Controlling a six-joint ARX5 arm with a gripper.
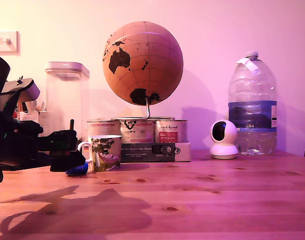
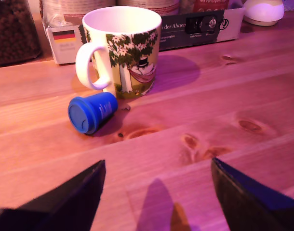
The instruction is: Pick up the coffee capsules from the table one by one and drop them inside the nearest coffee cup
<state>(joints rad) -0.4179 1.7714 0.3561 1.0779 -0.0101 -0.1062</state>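
On the wooden worktop [image 1: 202, 195] a single blue coffee capsule [image 2: 91, 112] lies tipped on its side, just beside the foot of the coffee cup [image 2: 122, 50], on the side where the cup's loop handle sticks out; the wrist view shows no gap between them, so they appear close and may be touching. The cup stands upright, white inside, with a green and pink scene wrapped around it. The gripper [image 2: 154, 190] hangs low over the bare wood short of the capsule, and its two dark fingers [image 2: 74, 199] are spread wide apart with nothing between them. In the exterior view the arm comes in from that view's left, its dark end close to the capsule [image 1: 77, 169] and the cup [image 1: 105, 152]. Behind the cup sit a flat dark printed box [image 1: 155, 151] and a row of printed tins [image 1: 137, 131]; a cork-coloured globe [image 1: 143, 62] rises above them. Further toward the exterior view's right stand a small white camera [image 1: 224, 139] and a large clear water bottle [image 1: 252, 105]. A tall clear canister [image 1: 66, 97] stands at the back left.
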